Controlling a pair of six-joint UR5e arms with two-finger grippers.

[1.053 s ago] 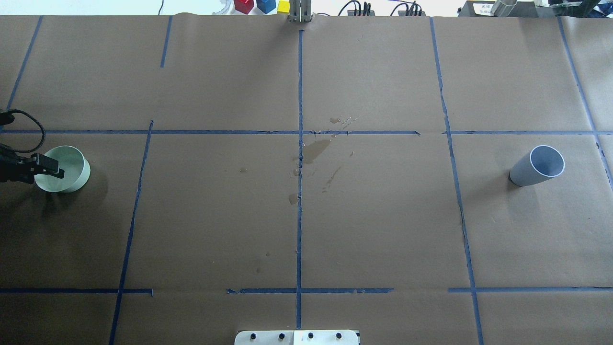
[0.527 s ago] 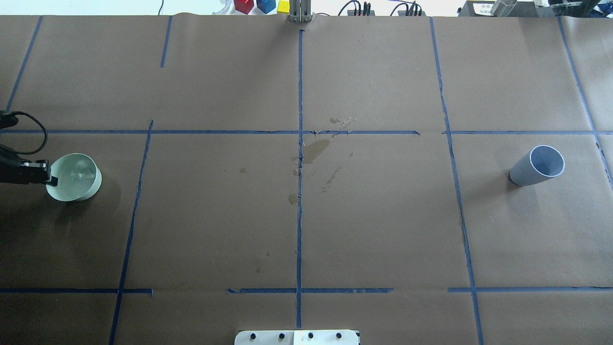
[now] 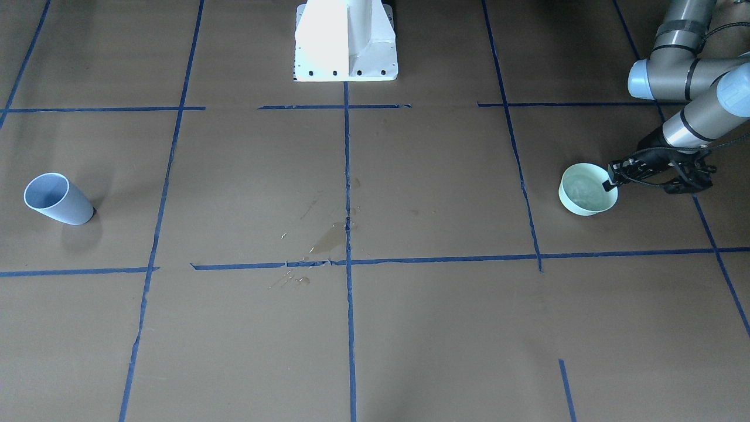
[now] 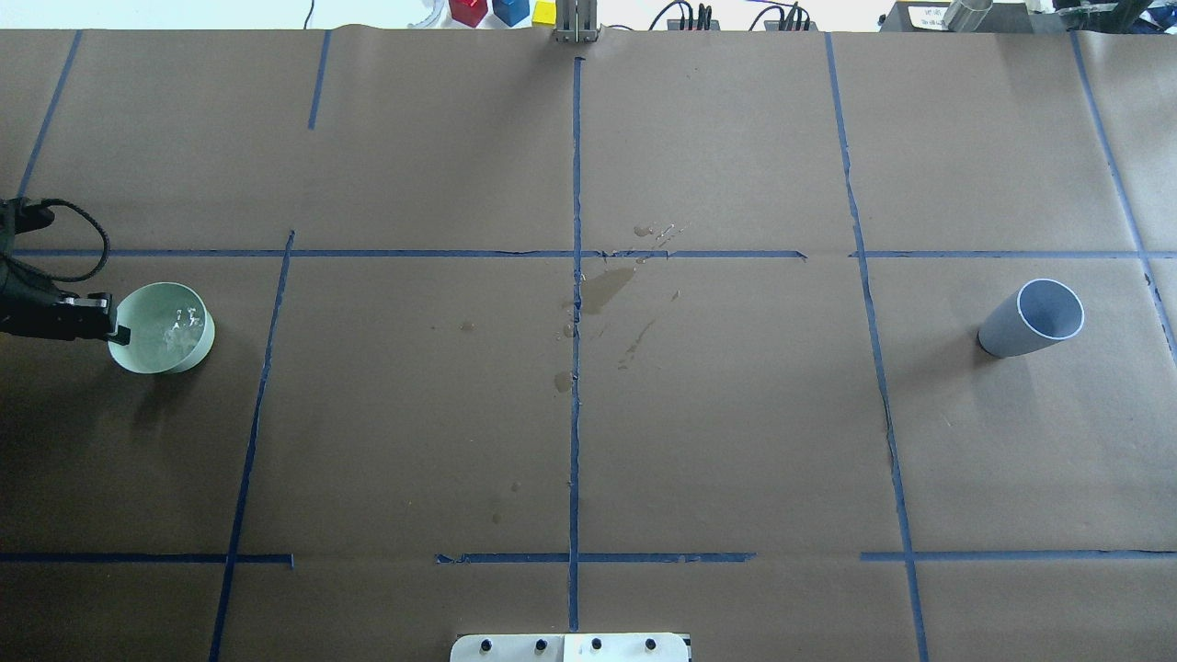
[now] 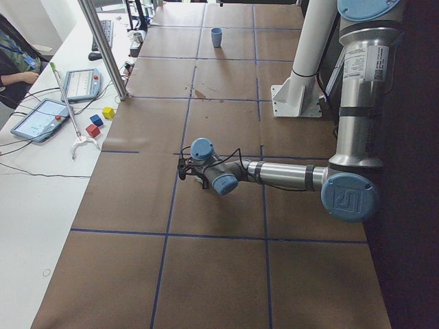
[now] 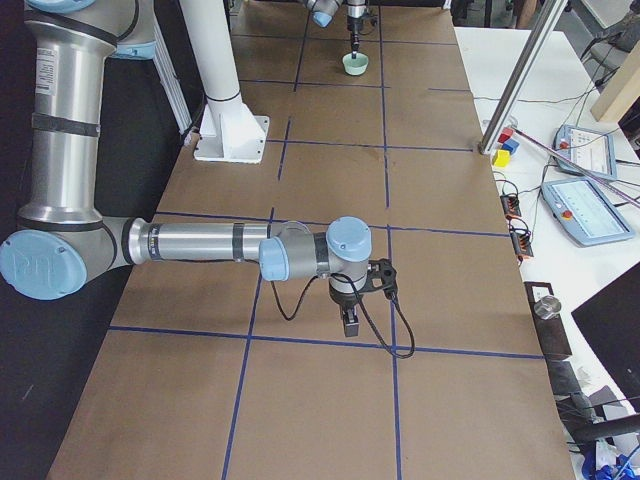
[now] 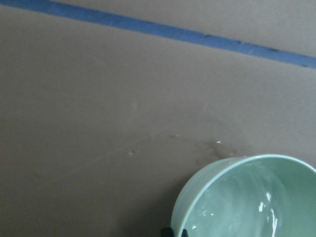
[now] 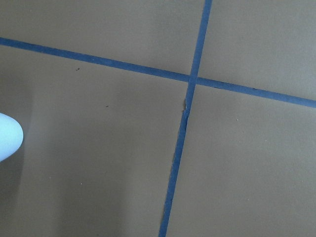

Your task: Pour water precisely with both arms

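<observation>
A pale green bowl (image 4: 164, 328) (image 3: 587, 189) holds rippling, glinting water (image 4: 177, 326) at the table's left end. My left gripper (image 4: 112, 327) (image 3: 609, 179) is shut on the bowl's rim on the side away from the table's centre. The left wrist view shows the bowl (image 7: 247, 197) close up, with water inside. A grey-blue cup (image 4: 1030, 317) (image 3: 57, 199) stands alone at the right end. My right gripper (image 6: 347, 318) appears only in the exterior right view, hanging over bare paper, and I cannot tell whether it is open or shut.
Spilt water (image 4: 607, 287) (image 3: 329, 239) darkens the brown paper around the central tape cross. The white pedestal (image 3: 345, 41) stands at the robot's side. Coloured blocks (image 4: 501, 9) and cables lie beyond the far edge. Tablets (image 6: 580, 205) rest on a side bench.
My left gripper has carried the bowl to the right, toward the table's centre, and the water in it now ripples more. The grey-blue cup has not moved.
</observation>
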